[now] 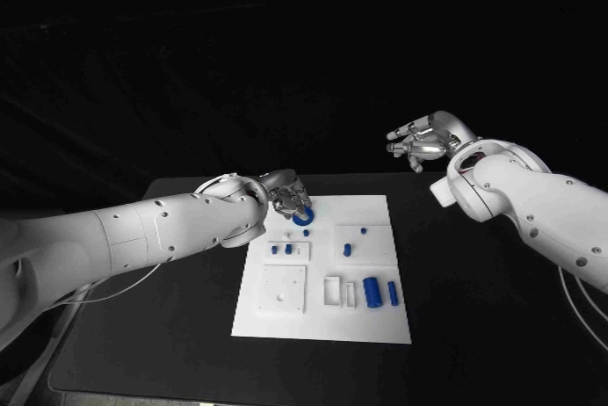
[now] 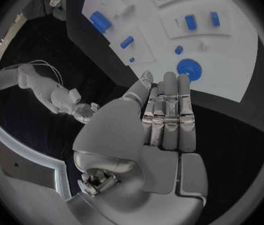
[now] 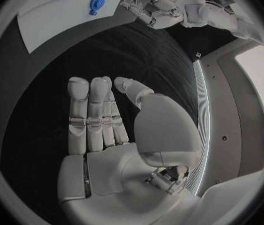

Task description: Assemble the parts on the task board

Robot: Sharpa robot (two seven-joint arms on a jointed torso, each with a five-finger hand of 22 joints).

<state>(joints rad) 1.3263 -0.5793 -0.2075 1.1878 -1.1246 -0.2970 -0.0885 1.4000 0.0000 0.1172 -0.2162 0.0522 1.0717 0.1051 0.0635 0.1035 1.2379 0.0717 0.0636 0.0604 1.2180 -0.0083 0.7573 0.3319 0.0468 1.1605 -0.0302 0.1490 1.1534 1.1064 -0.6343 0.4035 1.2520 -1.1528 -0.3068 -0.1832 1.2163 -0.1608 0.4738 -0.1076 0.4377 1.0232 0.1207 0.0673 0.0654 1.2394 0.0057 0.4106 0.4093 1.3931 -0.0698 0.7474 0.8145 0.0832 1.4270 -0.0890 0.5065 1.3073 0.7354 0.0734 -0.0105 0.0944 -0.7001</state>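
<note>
White board [image 1: 294, 322] carries blue parts [image 1: 372, 291]; left robot hand [image 1: 286, 198] hovers curled and empty over a blue disc [image 1: 303, 219], right robot hand [image 1: 422, 142] nearly shut and empty.

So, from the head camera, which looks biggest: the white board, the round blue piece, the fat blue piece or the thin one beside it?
1. The white board.
2. The fat blue piece and round blue piece: alike, and the left robot hand seems to overlap the round one, so unranked.
3. The thin blue piece.

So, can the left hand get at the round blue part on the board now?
Probably yes. The left hand hovers partly open right beside the round blue part at the task board's far corner, and nothing lies between them.
</note>
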